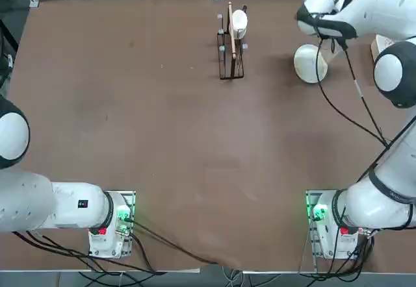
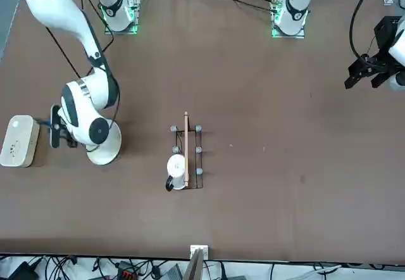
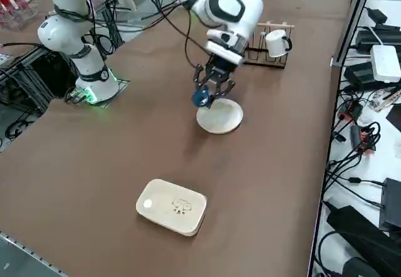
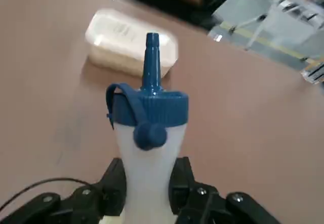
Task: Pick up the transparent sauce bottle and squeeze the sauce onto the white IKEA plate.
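right hand (image 4: 147, 183) gripping sauce bottle (image 4: 147, 148), plate (image 3: 220, 116) half-hidden

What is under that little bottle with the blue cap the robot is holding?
The transparent sauce bottle, clamped in the right gripper, hangs tilted above the table, beside the white IKEA plate. The plate's visible part looks bare; the arm covers much of it from overhead.

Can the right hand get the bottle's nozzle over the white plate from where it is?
Probably yes. The right hand is shut on the sauce bottle, holding it right beside the white plate, and nothing stands between them. It would likely only need to tip the nozzle down.
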